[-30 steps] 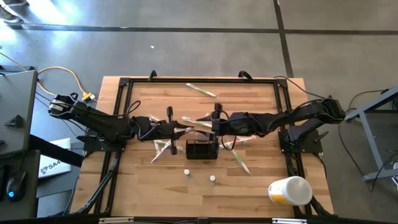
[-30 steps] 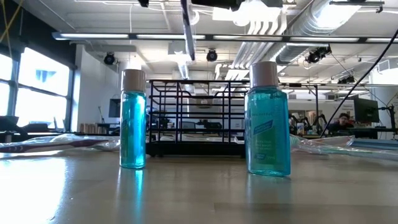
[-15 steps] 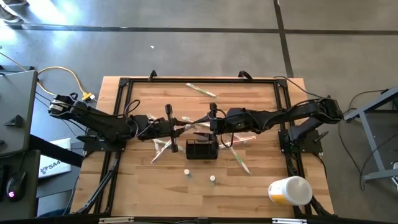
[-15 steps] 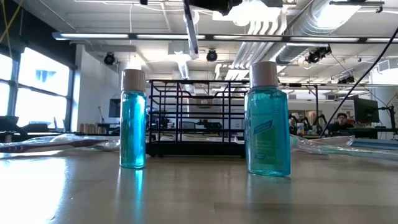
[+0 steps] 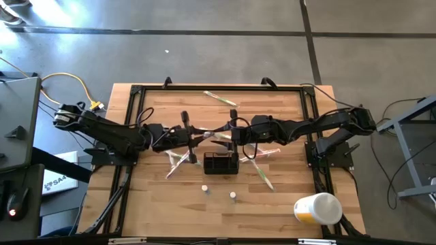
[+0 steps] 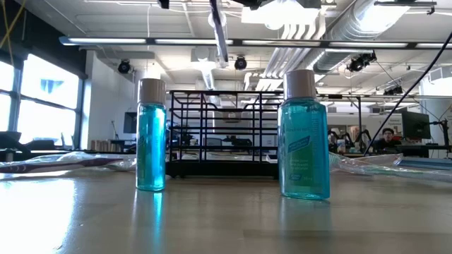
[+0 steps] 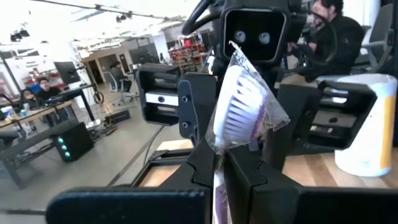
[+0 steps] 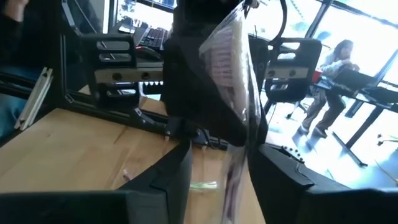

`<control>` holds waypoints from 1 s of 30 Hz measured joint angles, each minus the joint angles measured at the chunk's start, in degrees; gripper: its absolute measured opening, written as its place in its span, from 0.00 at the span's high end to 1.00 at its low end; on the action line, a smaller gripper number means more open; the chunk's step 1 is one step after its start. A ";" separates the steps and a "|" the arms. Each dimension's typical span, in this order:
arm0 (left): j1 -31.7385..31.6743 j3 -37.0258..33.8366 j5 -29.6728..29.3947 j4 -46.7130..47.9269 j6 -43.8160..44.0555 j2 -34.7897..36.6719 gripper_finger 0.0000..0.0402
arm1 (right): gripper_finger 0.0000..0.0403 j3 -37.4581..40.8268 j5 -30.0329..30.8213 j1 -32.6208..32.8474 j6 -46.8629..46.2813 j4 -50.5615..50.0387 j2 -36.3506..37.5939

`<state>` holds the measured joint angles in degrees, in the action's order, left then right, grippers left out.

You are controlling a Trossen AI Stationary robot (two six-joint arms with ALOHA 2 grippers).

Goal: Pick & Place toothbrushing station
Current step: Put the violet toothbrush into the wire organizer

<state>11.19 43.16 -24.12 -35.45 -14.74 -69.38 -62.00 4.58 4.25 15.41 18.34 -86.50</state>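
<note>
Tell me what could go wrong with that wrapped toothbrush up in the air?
1. The left gripper pinches the wrapped toothbrush through its slippery wrapper, so it might slide out.
2. The right gripper stands open around it. If the left lets go too early, it could fall and miss the black caddy.

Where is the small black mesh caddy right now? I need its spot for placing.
In the high view, the small black mesh caddy sits mid-table, just nearer the front edge than the two meeting grippers, behind two small bottles.
</note>
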 joint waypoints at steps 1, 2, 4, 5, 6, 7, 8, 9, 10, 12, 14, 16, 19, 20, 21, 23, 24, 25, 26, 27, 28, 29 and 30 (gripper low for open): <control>-0.01 0.00 0.23 -0.35 0.00 -0.01 0.98 | 0.66 0.00 -0.02 -0.19 0.15 0.52 -0.29; 0.05 0.00 0.50 -0.84 0.04 -0.01 0.98 | 0.67 0.00 0.03 -0.29 0.29 1.21 -0.53; 0.04 0.22 0.77 -0.87 0.02 0.02 0.98 | 0.69 -0.01 0.35 -0.29 0.34 1.10 -0.92; 0.04 0.30 0.77 -0.88 0.02 0.02 0.98 | 0.69 -0.02 0.77 -0.48 0.36 1.45 -1.18; 0.04 0.30 0.77 -0.92 0.02 0.02 0.98 | 0.69 0.00 1.32 -0.66 0.51 1.34 -1.41; 0.04 0.30 0.77 -1.04 0.05 0.02 0.98 | 0.69 0.00 1.38 -0.85 0.87 1.47 -1.74; 0.04 0.30 0.76 -0.96 0.15 0.02 0.98 | 0.69 0.00 1.31 -0.94 1.29 1.60 -1.99; 0.04 0.30 0.72 -0.80 0.24 0.02 0.98 | 0.69 0.00 1.02 -0.94 1.37 1.60 -2.08; 0.04 0.30 0.70 -0.80 0.28 0.02 0.98 | 0.69 0.00 0.99 -0.94 1.37 1.66 -2.09; 0.04 0.30 0.61 -0.64 0.35 0.02 0.98 | 0.70 0.00 1.25 -0.94 1.37 2.10 -2.08; 0.06 0.30 0.58 -0.34 0.39 0.02 0.98 | 0.71 0.00 1.24 -0.94 1.37 2.11 -2.07; 0.06 0.30 0.57 -0.08 0.40 0.02 0.98 | 0.73 0.00 1.26 -0.92 1.37 2.34 -2.07; 0.06 0.30 0.55 0.25 0.39 0.02 0.98 | 0.80 0.00 1.67 -0.90 1.41 2.86 -2.07; 0.06 0.30 0.56 0.45 0.39 0.02 0.98 | 0.83 0.00 1.68 -0.90 1.42 2.89 -2.07; 0.06 0.30 0.57 0.54 0.39 0.02 0.98 | 0.87 0.00 1.70 -0.90 1.57 2.91 -2.07; 0.06 0.30 0.29 0.86 -0.16 0.02 0.98 | 0.94 0.00 1.92 -0.90 1.92 2.92 -2.07; 0.06 0.30 0.16 0.92 -0.22 0.02 0.98 | 0.95 0.00 2.05 -0.92 2.13 2.94 -2.07; 0.05 0.30 0.14 0.92 -0.22 0.02 0.97 | 0.95 0.00 2.71 -0.90 2.26 3.02 -2.07; 0.04 0.33 0.16 0.92 -0.21 0.02 0.97 | 0.95 0.00 3.51 -0.90 2.36 3.12 -2.07; 0.02 0.33 0.16 0.92 -0.12 0.02 0.95 | 0.95 0.00 4.07 -0.90 2.50 3.23 -2.07; 0.04 0.33 0.18 0.92 0.66 0.02 0.94 | 0.94 0.00 4.42 -0.88 2.68 3.22 -2.07; 0.04 0.33 0.32 0.90 1.79 0.02 0.93 | 0.94 0.00 4.56 -0.86 2.76 3.21 -2.07; 0.06 0.33 0.37 0.87 2.82 0.02 0.91 | 0.94 0.00 4.56 -0.86 2.88 3.21 -2.07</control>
<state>11.25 43.48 -23.75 -34.58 -11.92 -69.36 -62.00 9.15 3.40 18.29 21.55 -88.58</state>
